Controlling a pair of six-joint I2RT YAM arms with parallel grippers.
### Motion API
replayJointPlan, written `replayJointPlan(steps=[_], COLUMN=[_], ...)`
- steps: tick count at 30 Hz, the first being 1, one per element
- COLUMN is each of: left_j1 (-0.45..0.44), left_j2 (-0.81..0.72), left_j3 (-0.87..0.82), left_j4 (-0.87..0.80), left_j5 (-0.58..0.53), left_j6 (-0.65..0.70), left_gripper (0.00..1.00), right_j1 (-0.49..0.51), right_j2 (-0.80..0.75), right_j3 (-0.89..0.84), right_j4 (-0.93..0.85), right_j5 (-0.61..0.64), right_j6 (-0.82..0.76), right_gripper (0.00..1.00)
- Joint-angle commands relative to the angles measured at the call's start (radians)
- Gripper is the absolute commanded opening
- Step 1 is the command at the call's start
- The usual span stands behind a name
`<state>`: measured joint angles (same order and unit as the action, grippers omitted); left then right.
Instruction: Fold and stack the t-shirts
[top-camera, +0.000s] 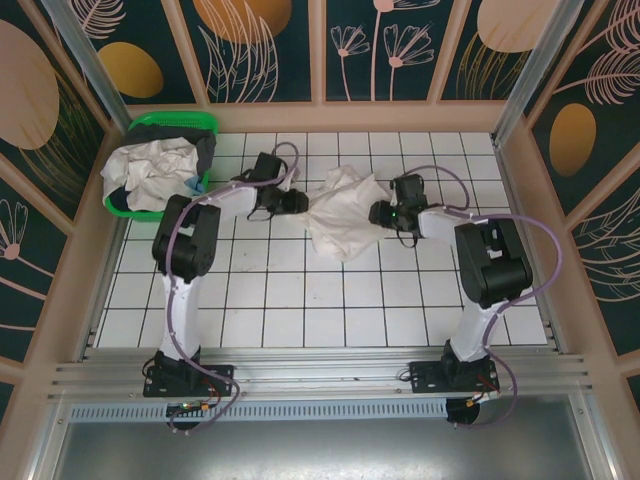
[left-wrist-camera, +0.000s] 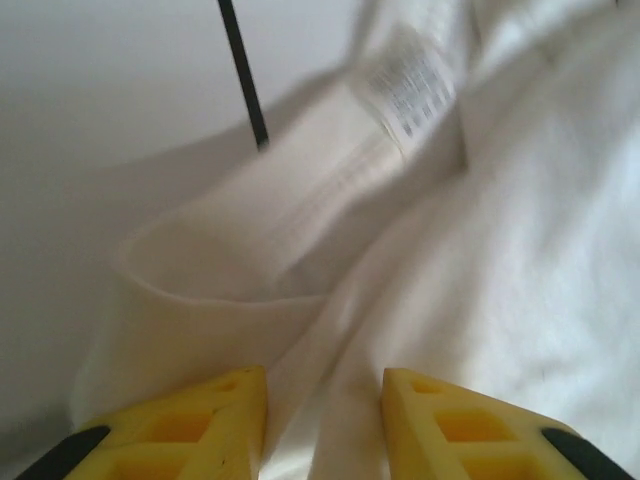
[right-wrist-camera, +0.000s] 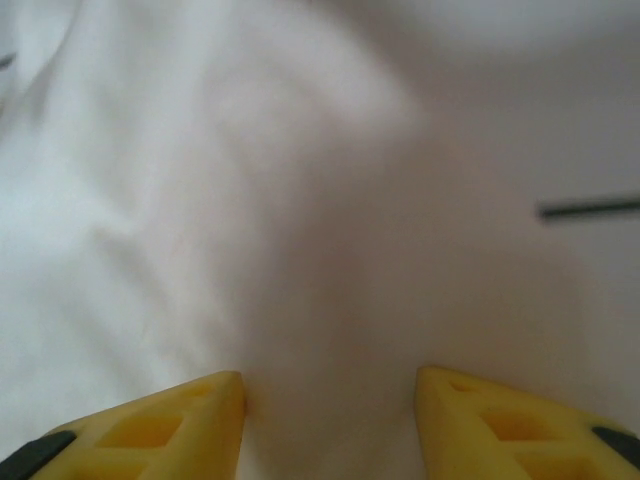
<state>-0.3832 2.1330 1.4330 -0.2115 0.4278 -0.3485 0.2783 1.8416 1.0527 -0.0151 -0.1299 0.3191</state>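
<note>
Left wrist view: a white sewn-in care label (left-wrist-camera: 408, 88) is being shown on the off-white t-shirt (left-wrist-camera: 520, 260). Rows of small grey print are being carried on it, but the print is being blurred beyond reading. No other text, brand, number or sign is being made out.

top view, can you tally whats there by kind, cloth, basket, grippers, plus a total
t-shirt lying loose on the table: 1
green basket: 1
heap of white cloth in the basket: 1 (how many shirts are in it cannot be told)
grippers: 2, the left gripper and the right gripper
total: 5
</note>
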Motion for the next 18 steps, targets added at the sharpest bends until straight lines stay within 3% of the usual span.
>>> replayJointPlan(steps=[1,6,11,14,18], left_j1=[-0.080,-0.204,-0.370,-0.381,-0.334], left_j2=[-0.118,-0.264,-0.307,-0.352,-0.519], left_j3=[-0.172,-0.419,-0.521,-0.598,-0.640], left_j4=[0.132,0.334,0.555,0.705,0.586], left_j5=[0.089,0.108,0.117,0.135,0.021], left_j6=[-0.064,-0.226,-0.420,-0.527,-0.484], left_gripper=[0.34,0.33,0.34,0.36,0.49], right_j1=[-0.032,-0.030,0.052,0.124,0.205], right_j2=[0.070,0.074,-0.058,-0.132,-0.174], right_j3=[0.126,0.248,0.172,0.088,0.022], right_j4=[-0.081,-0.170,-0.189,-0.149,-0.134], right_j5=[0.027,0.055,0.109,0.091,0.141], right_j6=[-0.075,-0.064,0.004,0.063,0.124], right_gripper=[0.50,0.51,0.52,0.53,0.51])
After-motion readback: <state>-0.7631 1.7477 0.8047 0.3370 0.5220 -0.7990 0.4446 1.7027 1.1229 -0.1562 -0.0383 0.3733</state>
